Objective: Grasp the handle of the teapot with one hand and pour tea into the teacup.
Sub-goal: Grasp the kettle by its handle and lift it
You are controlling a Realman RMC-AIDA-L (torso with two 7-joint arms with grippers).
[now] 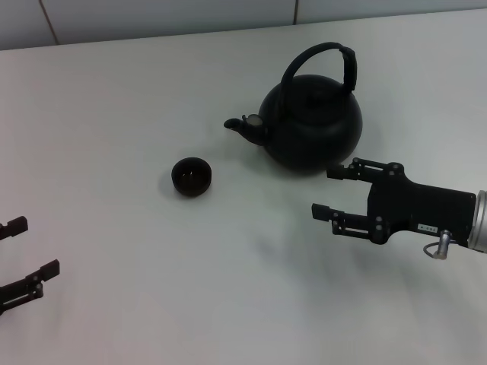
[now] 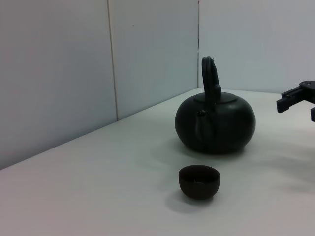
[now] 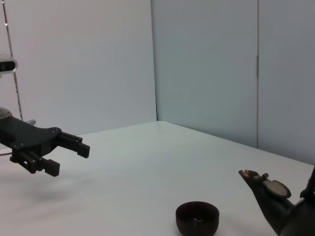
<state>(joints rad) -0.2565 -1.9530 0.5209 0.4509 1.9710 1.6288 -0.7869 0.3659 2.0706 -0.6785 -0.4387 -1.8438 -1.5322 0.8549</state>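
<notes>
The matte-black teapot [image 1: 312, 125] stands on the white table, its spout [image 1: 242, 126] pointing left toward the teacup. Its black arched handle [image 1: 329, 61] stands upright over the lid. The small black teacup [image 1: 191, 176] sits left of the teapot; it also shows in the left wrist view [image 2: 198, 181] and right wrist view [image 3: 197, 218]. My right gripper [image 1: 329, 191] is open, just in front of and right of the teapot, holding nothing. My left gripper [image 1: 21, 247] is open at the table's left front edge, far from both objects.
The white table [image 1: 152, 91] ends at a pale wall [image 1: 190, 15] behind the teapot. In the left wrist view the teapot [image 2: 215, 123] stands behind the cup, with the right gripper's fingers [image 2: 295, 100] at the edge.
</notes>
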